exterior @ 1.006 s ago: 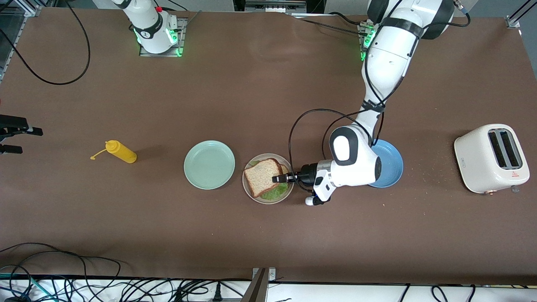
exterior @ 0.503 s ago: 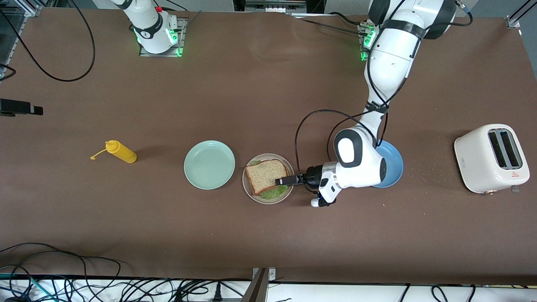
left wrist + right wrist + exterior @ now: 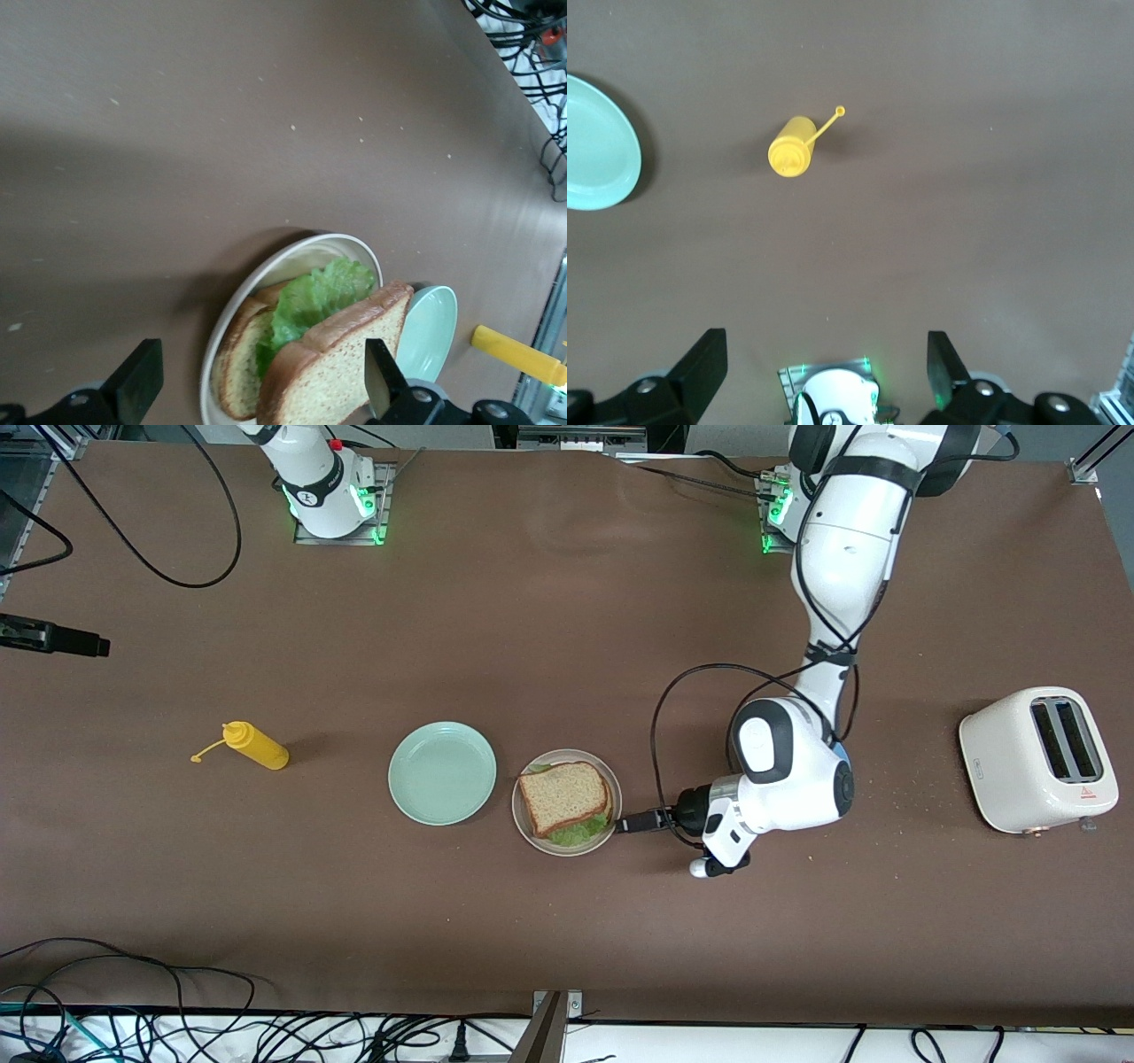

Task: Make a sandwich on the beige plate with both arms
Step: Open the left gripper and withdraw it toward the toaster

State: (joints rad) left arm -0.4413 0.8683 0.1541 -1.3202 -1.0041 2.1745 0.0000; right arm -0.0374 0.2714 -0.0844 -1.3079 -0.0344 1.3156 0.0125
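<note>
The sandwich [image 3: 565, 801] lies assembled on the beige plate [image 3: 530, 829]. The left tool [image 3: 631, 823], open and empty, sits just beside the plate's rim toward the left arm's end; the right tool [image 3: 824, 376], also open, waits well apart.

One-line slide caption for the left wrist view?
Open left pincer beside the beige plate holding the sandwich, lettuce between two bread slices.

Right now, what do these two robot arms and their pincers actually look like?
Both arms are glossy white with rounded joints. The left arm has black bands, a black-rimmed elbow cap and looping black cables. The right arm shows black markings and a red button; green lights glow at both bases. The left gripper and right gripper have black fingers.
</note>
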